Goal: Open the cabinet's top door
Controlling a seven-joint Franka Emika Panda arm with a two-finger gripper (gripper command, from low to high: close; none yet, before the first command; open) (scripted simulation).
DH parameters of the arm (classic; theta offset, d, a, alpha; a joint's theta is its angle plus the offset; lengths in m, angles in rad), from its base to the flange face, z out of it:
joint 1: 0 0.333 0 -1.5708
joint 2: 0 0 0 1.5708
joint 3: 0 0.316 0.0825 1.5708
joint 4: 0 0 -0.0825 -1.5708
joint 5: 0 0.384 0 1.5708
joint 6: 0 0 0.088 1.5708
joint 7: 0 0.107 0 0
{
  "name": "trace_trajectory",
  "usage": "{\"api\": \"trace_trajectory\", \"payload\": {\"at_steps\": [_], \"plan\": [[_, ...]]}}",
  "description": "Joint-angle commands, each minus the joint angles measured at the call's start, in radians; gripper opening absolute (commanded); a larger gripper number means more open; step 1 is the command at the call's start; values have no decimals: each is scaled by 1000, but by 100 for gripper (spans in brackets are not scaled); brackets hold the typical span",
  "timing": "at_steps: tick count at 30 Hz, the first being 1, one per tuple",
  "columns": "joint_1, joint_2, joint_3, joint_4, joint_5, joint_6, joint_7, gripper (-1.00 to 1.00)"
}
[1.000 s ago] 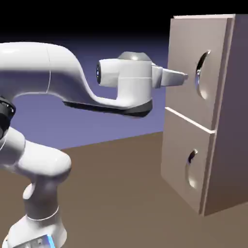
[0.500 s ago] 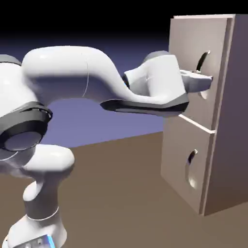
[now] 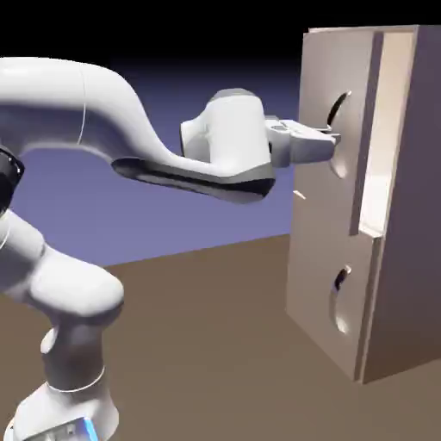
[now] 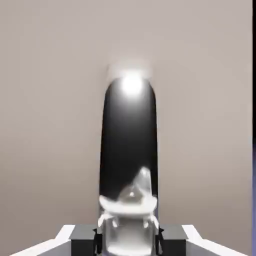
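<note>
The cabinet (image 3: 412, 258) stands at the right of the exterior view. Its top door (image 3: 320, 69) is swung a little out from the box, and a strip of pale interior (image 3: 381, 129) shows behind its edge. My gripper (image 3: 331, 141) is shut on the top door's curved silver handle (image 3: 336, 105) at the oval recess. In the hand view the shiny handle (image 4: 130, 200) sits between my fingertips (image 4: 83, 239), in front of the dark recess (image 4: 129, 135) in the beige top door (image 4: 50, 100).
Under the top door, the shorter lower door (image 3: 320, 250) is closed, with its small handle (image 3: 338, 297). The brown table (image 3: 215, 344) runs from the robot's base to the cabinet.
The hand reached forward to the handle and the jaws closed on it. The hand then drew back to the left, and the top door swung out, showing the pale interior.
</note>
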Motion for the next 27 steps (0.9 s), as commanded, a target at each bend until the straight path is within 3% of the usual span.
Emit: {"api": "trace_trajectory", "payload": {"at_steps": [1,18,27], "plan": [[-36,0,35,-13,22,-8,1,-100],[-648,-93,636,-157,433,-13,-19,-100],[-666,-217,823,-245,824,-227,-236,-100]]}}
